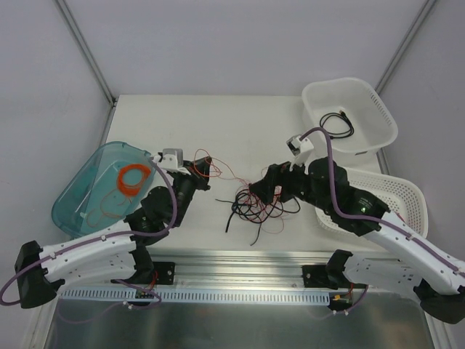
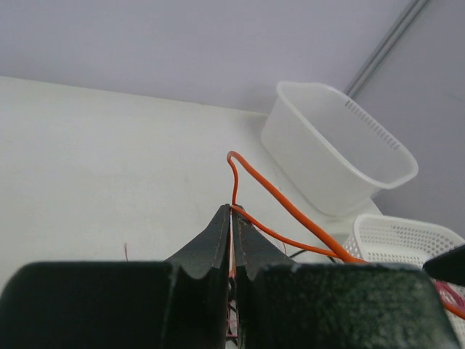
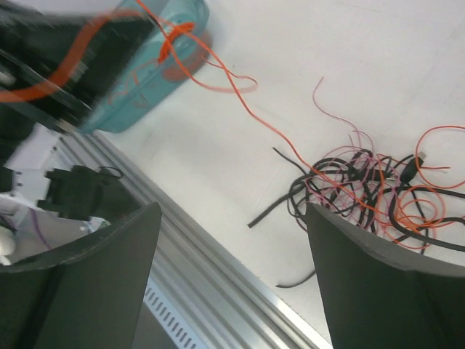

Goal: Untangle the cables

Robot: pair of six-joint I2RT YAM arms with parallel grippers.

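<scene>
The cables (image 1: 259, 204) lie as a loose tangle of black, orange and pink-red wires at the table's middle front; they also show in the right wrist view (image 3: 363, 190). My left gripper (image 1: 205, 169) is shut on a thin orange wire (image 2: 290, 206), held left of the tangle and above the table; the jaws are pressed together (image 2: 232, 212). The orange wire (image 3: 277, 132) runs from the tangle up toward the left arm. My right gripper (image 1: 256, 190) hovers near the tangle, open and empty (image 3: 232, 207).
A teal bin (image 1: 80, 196) at the left holds a wound orange coil (image 1: 134, 178). A white tub (image 1: 378, 109) at the back right holds a black cable (image 1: 338, 122). A white mesh basket (image 1: 396, 190) stands at the right. A metal rail (image 1: 240, 265) runs along the near edge.
</scene>
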